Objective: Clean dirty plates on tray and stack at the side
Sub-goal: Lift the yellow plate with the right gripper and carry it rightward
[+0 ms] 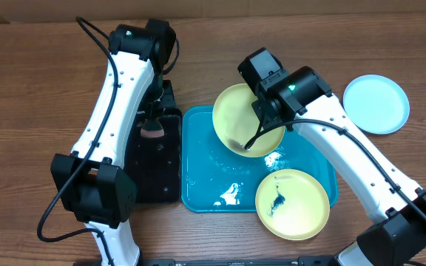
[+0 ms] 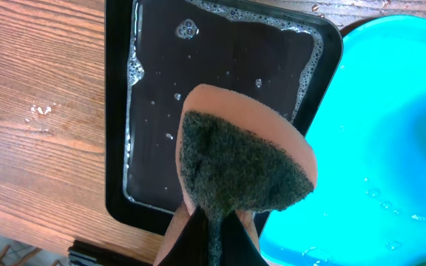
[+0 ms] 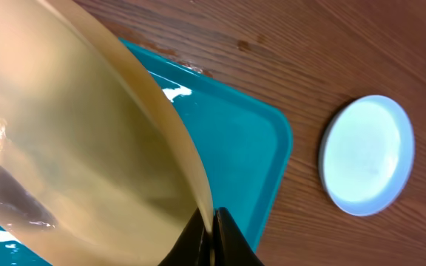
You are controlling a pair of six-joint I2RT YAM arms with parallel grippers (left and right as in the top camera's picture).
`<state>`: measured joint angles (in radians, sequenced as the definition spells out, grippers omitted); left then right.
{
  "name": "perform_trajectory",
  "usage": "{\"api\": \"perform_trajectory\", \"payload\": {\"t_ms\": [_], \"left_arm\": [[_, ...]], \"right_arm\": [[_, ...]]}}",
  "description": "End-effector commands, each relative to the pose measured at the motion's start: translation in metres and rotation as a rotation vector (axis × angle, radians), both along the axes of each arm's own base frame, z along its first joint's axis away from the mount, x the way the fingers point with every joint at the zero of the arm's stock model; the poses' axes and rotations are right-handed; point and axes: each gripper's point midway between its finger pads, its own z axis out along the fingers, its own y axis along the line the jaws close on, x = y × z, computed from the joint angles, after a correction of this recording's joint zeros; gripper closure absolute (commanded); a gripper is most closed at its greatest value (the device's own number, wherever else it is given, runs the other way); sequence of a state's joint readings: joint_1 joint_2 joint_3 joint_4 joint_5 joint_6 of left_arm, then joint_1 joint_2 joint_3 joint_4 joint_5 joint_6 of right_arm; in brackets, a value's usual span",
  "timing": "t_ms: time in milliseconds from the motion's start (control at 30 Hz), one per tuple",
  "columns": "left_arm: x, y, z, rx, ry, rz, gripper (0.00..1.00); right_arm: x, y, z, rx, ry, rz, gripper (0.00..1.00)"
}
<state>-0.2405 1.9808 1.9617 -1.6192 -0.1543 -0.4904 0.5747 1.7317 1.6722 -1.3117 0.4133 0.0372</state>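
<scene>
So my right gripper (image 3: 213, 225) is clamped tight on the rim of one yellow-green plate (image 3: 72, 148). It hangs tilted right in front of my fingers, above the turquoise tray (image 3: 246, 148), which looks wet with white streaks. The light blue plate (image 3: 367, 155) sits flat on the wooden table (image 3: 346, 44), out past the tray's corner and well apart from what I'm holding. The second yellow-green plate (image 1: 293, 203) lies back toward my arm's base, on the tray's corner and hanging over its edge, with a dark smear (image 1: 277, 201) in the middle. My left gripper (image 2: 209, 233) is squeezed on a sponge (image 2: 242, 159), green scrubby face up toward the wrist camera. The sponge hovers over the black tray (image 2: 115, 111), which has soapy water in it. The turquoise tray is just beside that one.
</scene>
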Motion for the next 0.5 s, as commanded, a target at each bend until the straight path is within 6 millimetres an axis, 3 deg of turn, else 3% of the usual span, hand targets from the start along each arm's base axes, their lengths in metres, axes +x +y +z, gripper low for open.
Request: {"api": "perform_trajectory", "payload": {"t_ms": [0,167,467], "left_arm": [[0.000,0.003,0.014,0.001,-0.043,-0.017,0.96],[0.000,0.003,0.014,0.002,-0.041,-0.017,0.96],[0.000,0.004,0.014,0.003,-0.040,-0.021,0.96]], "right_arm": [[0.004,-0.008,0.031,-0.026,-0.102,-0.027,0.96],[-0.001,-0.006,0.033,-0.071,-0.112,-0.004,0.96],[-0.013,0.011,0.055,-0.267,-0.236,0.085,0.96]]}}
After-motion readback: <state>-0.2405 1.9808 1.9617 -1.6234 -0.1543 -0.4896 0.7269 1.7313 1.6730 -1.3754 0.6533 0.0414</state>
